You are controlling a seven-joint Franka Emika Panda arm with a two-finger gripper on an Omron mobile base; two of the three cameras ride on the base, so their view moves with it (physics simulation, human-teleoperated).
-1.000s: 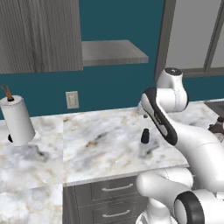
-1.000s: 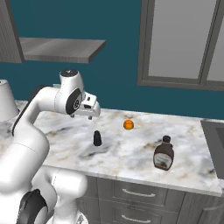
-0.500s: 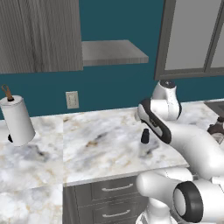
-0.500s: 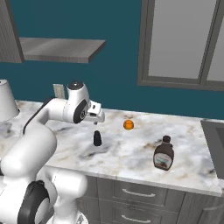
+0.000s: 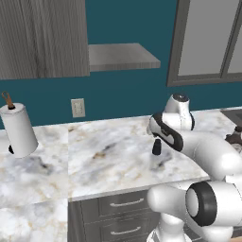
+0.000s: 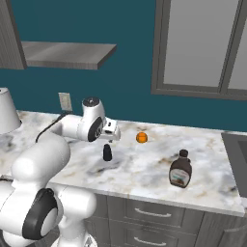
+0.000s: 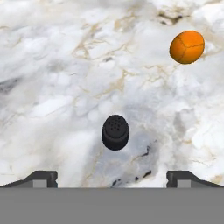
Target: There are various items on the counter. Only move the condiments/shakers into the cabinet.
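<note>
The counter (image 6: 159,169) is stretching across both base views, a white-grey marble slab with brown and grey veins, sitting over grey drawers (image 6: 149,214). Above it on the left, the cabinet (image 5: 42,38) is hanging with its flat grey shelf (image 5: 120,56) jutting out bare. A white paper towel roll (image 5: 18,130) is standing upright at the far left of the slab.

The dark brown squeeze bottle (image 6: 181,170) is standing upright near the front edge, well apart from the arm. The small black shaker (image 7: 115,131) is standing on the marble just below the hand, its black perforated top facing the hand camera; its black body is easy to make out against the stone. The small orange fruit (image 7: 187,47) is lying on the slab beyond it, apart from it.

The gripper (image 7: 112,177) is hovering above the shaker with its fingers (image 7: 41,177) spread wide, one on each side, pinching nothing and not touching the black top.
</note>
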